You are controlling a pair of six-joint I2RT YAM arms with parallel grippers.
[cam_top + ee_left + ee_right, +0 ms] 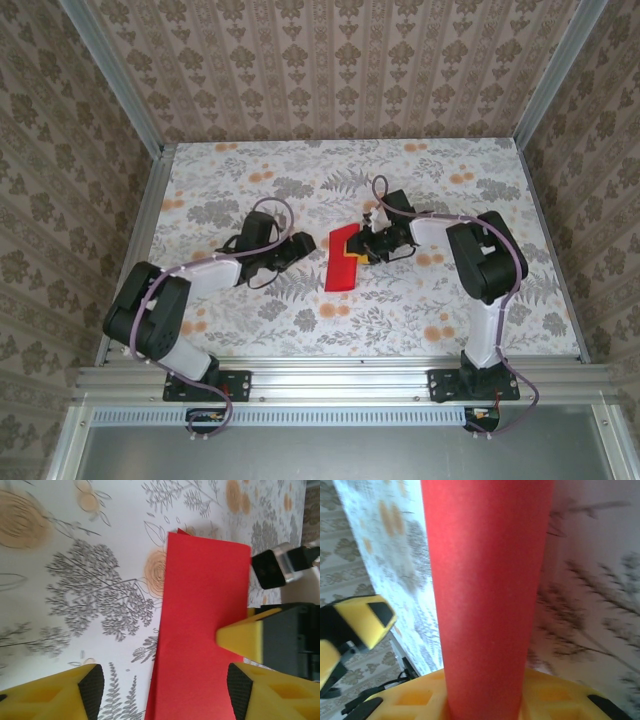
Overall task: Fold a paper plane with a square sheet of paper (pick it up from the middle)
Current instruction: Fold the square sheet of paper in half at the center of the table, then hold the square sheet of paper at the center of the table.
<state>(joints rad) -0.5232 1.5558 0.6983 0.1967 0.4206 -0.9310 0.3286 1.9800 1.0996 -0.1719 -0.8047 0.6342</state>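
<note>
Task's thing: the square sheet of paper (340,262), folded to a narrow red strip, lies mid-tabletop (250,180) between the two arms.
Long axis: runs near to far, slightly tilted; the far end appears raised.
Bearing from fingers: the strip lies just right of the left gripper (298,245) and directly left of the right gripper (368,250), which is the nearer.
Right fingers: narrowly apart and, by appearance, clamped on the strip's right edge, with one yellow tip (239,637) resting on top of the paper.
Left fingers: apart, holding nothing. In the left wrist view the strip's near part lies in the gap; contact cannot be determined.
Judgement: the next crease depends on the right grip holding while the left closes in.
</note>
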